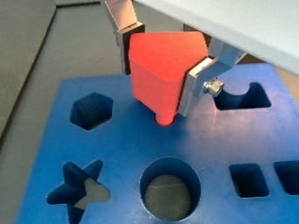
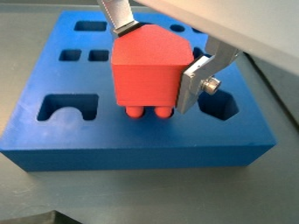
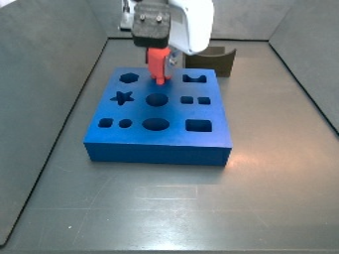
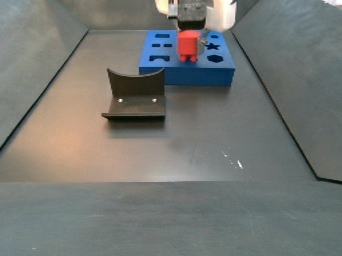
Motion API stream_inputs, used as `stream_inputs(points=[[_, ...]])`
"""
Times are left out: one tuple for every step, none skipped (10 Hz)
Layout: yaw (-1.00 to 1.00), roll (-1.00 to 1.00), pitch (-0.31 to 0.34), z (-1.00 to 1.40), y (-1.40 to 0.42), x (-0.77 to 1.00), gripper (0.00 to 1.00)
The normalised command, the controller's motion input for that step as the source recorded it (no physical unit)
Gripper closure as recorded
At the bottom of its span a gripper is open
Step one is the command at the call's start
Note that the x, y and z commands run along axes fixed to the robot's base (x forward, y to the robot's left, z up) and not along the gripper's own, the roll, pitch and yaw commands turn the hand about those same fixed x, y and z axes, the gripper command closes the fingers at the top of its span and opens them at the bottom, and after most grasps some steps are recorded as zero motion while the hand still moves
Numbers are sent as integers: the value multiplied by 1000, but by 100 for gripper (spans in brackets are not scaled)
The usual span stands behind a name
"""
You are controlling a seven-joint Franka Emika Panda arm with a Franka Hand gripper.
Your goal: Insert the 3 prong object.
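Red-orange piece (image 2: 149,72), the 3 prong object, is pinched between the gripper's (image 2: 162,70) silver fingers (image 2: 200,77) and hangs upright over the blue block (image 2: 140,144). In a wrist view its rounded prongs (image 2: 149,111) point down at the block's top face; contact with the face cannot be told. In a side view the piece (image 3: 159,63) sits above the middle of the block's back row, close to a round hole (image 3: 158,100). Block (image 1: 117,149) carries cut-outs: hexagon (image 1: 90,109), star (image 1: 77,185), oval (image 1: 170,187), squares (image 1: 249,180), arched notch (image 1: 242,96). Dark fixture (image 4: 134,97) stands on the floor well apart from the block (image 4: 187,62). Gripper (image 3: 157,50) is directly over the block.
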Motion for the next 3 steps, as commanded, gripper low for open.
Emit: stream_inputs(points=[[0,30,0,-171,-43,0,100],[0,-4,0,0,0,0,100],[0,0,0,0,0,0,100]])
